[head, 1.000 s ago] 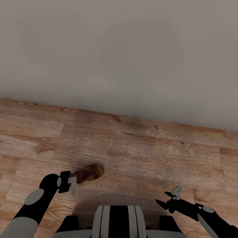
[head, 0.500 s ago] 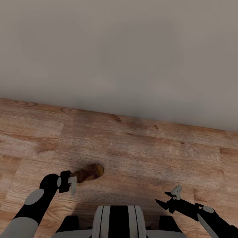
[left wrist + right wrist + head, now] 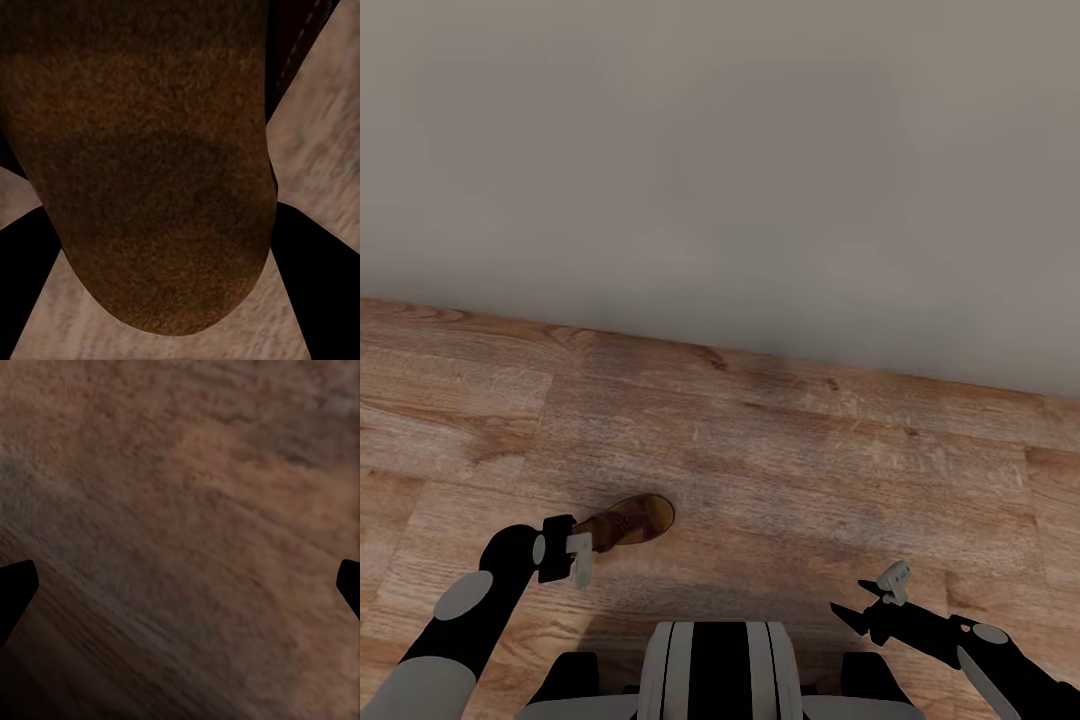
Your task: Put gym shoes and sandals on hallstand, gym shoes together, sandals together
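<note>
Holding one brown sandal (image 3: pixel 630 522) at its heel end, the left end effector (image 3: pixel 578 558) is pinching it low over the corridor floor (image 3: pixel 780 450), near left of the scene. The right end effector (image 3: pixel 892 583) hangs spread and empty. To do this well, I think the pinch must be kept firm and the sandal level while turning toward the rack.

Brown leather sandal (image 3: pixel 630 523) w/ dark sole, lying near-horizontal just above wood-grain plank floor (image 3: pixel 790 470), toe pointing right, roughly along off-white wall. Heel end at left gripper (image 3: pixel 582 560), clamped betw. its fingers. Left wrist view: suede-like brown surface close-up.
</note>
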### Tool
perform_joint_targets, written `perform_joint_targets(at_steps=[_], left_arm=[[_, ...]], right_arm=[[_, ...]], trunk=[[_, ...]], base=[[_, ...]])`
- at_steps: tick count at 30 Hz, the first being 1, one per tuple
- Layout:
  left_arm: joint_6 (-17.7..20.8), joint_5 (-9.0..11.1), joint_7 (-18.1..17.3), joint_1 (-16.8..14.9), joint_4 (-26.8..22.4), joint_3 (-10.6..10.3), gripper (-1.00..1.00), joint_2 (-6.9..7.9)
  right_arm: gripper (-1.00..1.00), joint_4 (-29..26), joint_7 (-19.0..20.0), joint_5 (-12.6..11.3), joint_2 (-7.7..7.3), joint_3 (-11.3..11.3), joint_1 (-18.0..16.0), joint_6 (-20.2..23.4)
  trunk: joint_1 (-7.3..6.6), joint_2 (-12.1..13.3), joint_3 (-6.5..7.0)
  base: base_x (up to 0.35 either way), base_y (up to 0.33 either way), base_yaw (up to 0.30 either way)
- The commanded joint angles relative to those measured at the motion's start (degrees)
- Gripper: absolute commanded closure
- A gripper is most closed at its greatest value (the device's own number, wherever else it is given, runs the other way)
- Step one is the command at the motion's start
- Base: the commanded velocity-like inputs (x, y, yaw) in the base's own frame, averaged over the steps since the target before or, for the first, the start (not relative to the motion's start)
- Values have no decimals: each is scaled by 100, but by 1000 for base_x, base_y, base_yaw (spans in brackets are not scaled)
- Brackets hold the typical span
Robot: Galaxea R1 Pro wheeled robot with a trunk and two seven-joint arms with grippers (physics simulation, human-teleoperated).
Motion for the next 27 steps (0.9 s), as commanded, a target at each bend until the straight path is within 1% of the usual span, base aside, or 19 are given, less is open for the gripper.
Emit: perform_joint_targets(at_steps=[1,17,24,26,27], left_arm=[[45,1,-30,-4,-9,-8,100,2],[38,27,-29,-12,-19,-8,100,3],[35,67,-22,-8,-1,12,100,-10],[36,95,-17,-10,19,29,100,-15],[32,289,-13,-11,62,128,100,-31]], right_arm=[[-100,5,-3,-36,-8,35,-5,-27],[-100,12,4,-37,1,43,-5,-45],[-100,22,1,-28,1,44,-5,-45],[-100,22,-1,-28,-2,42,-5,-45],[-100,41,-3,-28,-7,42,-5,-45]], trunk=[[-3,0,19],[-45,22,374],[-63,31,529],[-68,34,573],[-70,35,595]], base=[[0,0,0],[0,0,0],[0,0,0],[0,0,0],[0,0,0]])
